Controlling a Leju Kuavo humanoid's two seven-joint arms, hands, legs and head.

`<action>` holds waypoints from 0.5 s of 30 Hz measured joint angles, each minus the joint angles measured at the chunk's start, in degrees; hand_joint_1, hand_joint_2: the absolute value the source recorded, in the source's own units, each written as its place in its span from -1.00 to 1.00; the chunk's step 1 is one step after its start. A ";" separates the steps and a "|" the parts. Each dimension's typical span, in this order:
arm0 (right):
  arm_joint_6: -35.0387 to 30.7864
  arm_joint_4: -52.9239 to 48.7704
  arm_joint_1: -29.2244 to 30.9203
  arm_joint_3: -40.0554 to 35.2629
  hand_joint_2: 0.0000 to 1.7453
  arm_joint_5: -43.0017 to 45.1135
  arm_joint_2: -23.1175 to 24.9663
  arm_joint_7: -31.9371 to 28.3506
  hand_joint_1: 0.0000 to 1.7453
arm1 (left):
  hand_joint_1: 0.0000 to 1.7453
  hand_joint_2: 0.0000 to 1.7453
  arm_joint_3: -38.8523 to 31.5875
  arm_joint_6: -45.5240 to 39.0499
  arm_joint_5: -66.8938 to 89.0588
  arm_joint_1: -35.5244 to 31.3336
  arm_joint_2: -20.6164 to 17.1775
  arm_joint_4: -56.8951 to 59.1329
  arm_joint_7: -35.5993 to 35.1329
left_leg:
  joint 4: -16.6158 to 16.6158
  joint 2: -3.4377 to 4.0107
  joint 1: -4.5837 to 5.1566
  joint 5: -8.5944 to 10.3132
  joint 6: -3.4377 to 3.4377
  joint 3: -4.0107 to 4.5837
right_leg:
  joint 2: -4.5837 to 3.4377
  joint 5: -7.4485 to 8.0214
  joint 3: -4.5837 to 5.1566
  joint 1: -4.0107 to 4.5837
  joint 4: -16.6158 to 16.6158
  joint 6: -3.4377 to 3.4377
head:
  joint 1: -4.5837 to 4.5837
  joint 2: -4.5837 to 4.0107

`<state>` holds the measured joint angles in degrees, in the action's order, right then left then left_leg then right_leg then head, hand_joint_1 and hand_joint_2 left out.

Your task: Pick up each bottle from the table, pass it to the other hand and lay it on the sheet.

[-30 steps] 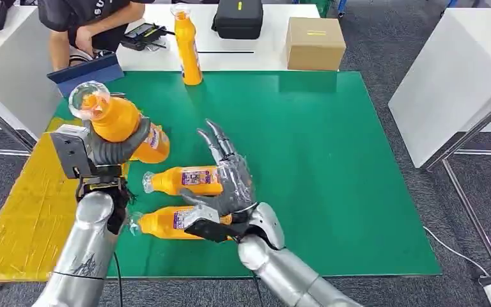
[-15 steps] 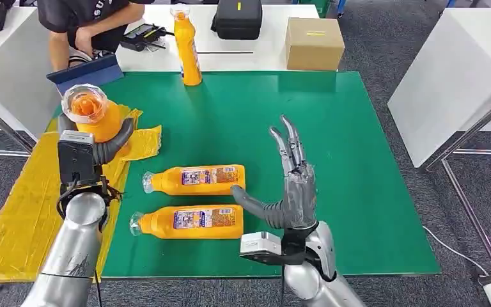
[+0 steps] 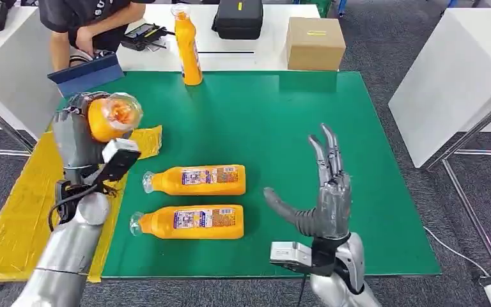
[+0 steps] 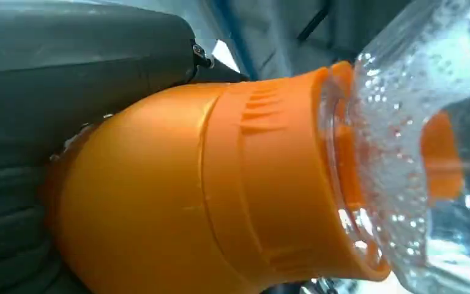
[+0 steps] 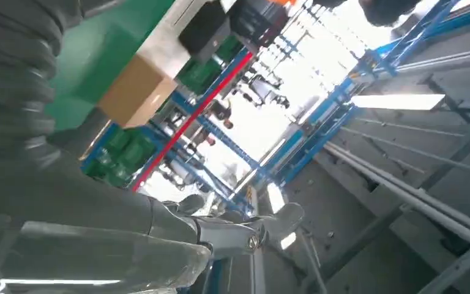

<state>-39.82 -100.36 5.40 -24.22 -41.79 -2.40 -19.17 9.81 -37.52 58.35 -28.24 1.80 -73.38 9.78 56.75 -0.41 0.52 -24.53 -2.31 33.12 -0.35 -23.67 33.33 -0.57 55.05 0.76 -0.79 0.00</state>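
Gripping an orange bottle [image 3: 105,117] around its body above the yellow sheet [image 3: 19,211], the left robot hand [image 3: 77,137] holds firm; the right robot hand [image 3: 323,204] is spread, empty. The smooth, rigid plastic looks slippery, probably fairly heavy; mid-body suits best.

You'll see the left hand [image 3: 77,137] has turned its bottle [image 3: 112,117] above the yellow sheet [image 3: 19,217], cap now tipped right, while the right hand [image 3: 323,201] has pulled back from the lying bottles with fingers [image 3: 326,150] spread.
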 measured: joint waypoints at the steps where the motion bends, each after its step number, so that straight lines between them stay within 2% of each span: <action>1: 0.00 -0.49 -0.64 0.75 1.00 0.00 -0.40 -0.29 -1.00 | 1.00 1.00 0.31 -1.13 5.48 -0.87 -0.57 1.44 -1.90 | 0.00 0.04 0.00 0.00 0.00 -0.01 | 0.00 0.00 0.00 0.00 0.00 0.00 | 0.02 0.00; 3: -0.02 -1.71 -2.57 3.00 1.00 1.27 -1.21 -2.87 -1.00 | 1.00 1.00 1.07 -1.91 21.83 -3.03 -1.75 5.37 -7.32 | 0.00 -0.04 0.02 0.00 0.00 -0.03 | 0.00 0.00 0.01 0.00 -0.01 0.00 | -0.02 0.00; 5: -0.02 -2.43 -3.88 5.04 1.00 3.20 -2.10 -5.01 -1.00 | 1.00 1.00 2.37 -2.08 31.30 -5.49 -3.13 10.42 -10.92 | 0.00 -0.07 0.04 0.01 0.00 -0.05 | 0.00 0.00 -0.02 0.00 0.00 0.00 | -0.02 0.00; 8: -0.09 -2.98 -5.28 6.89 1.00 4.46 -3.72 -5.66 -1.00 | 1.00 1.00 5.49 -2.11 31.66 -8.29 -5.32 17.02 -13.13 | 0.00 0.15 0.02 0.01 0.00 -0.06 | -0.08 0.03 -0.13 0.00 0.01 0.01 | -0.04 0.00; 15: -0.11 -3.19 -5.12 7.22 1.00 5.23 -6.04 -5.05 -1.00 | 1.00 1.00 14.63 -2.11 31.64 -14.32 -8.14 29.85 -14.90 | 0.00 0.14 0.01 0.01 0.00 -0.06 | -0.08 0.02 -0.12 0.00 0.02 0.00 | 0.02 0.00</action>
<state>-39.93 -103.56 0.28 -17.00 -36.57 -8.44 -24.22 24.44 -39.63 89.98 -42.56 -6.34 -43.53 -5.12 56.75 -0.27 0.53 -24.52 -2.31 33.07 -0.43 -23.64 33.20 -0.57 55.07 0.77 -0.76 0.00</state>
